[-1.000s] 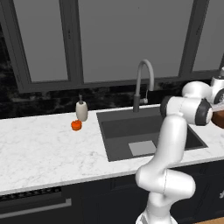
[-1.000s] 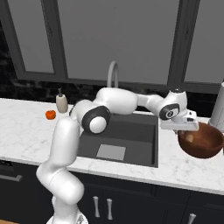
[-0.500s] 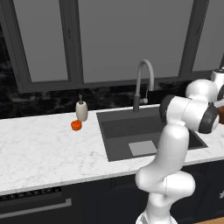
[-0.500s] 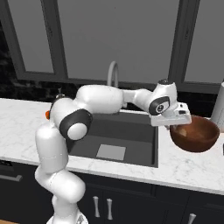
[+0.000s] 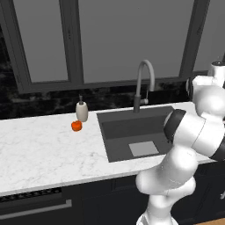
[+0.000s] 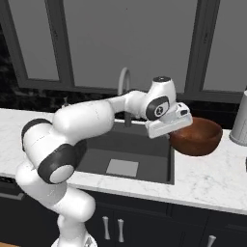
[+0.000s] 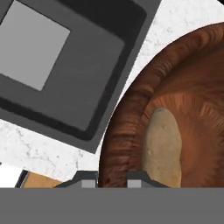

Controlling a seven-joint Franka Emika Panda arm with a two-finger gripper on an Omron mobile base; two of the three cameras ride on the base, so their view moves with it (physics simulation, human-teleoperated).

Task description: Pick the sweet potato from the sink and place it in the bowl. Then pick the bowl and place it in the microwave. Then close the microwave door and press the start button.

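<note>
Now the gripper (image 6: 179, 126) holds the bowl (image 6: 198, 136) by its near rim, lifted clear of the counter (image 6: 207, 181) just right of the sink (image 6: 130, 149). Its jaws pinch the rim: in the hand view the two tips sit on either side of the bowl wall, one outside, one inside. The potato (image 7: 163, 146) lies loose inside the bowl, on the inner slope close to the gripped edge.

The risks, as I judge them, come from this one-sided hold. All the bowl's weight hangs off a thin pinch at one edge, so a quick swing toward the microwave could make it pivot in the jaws or slip out. Any tilt would let the potato roll across the bottom or over the rim, onto the counter or back into the sink. The arm is stretched far to the right and folded, so a wide turn could also knock the bowl against the faucet (image 6: 124, 87) or the tall grey canister (image 6: 240, 120) at the right edge.
</note>
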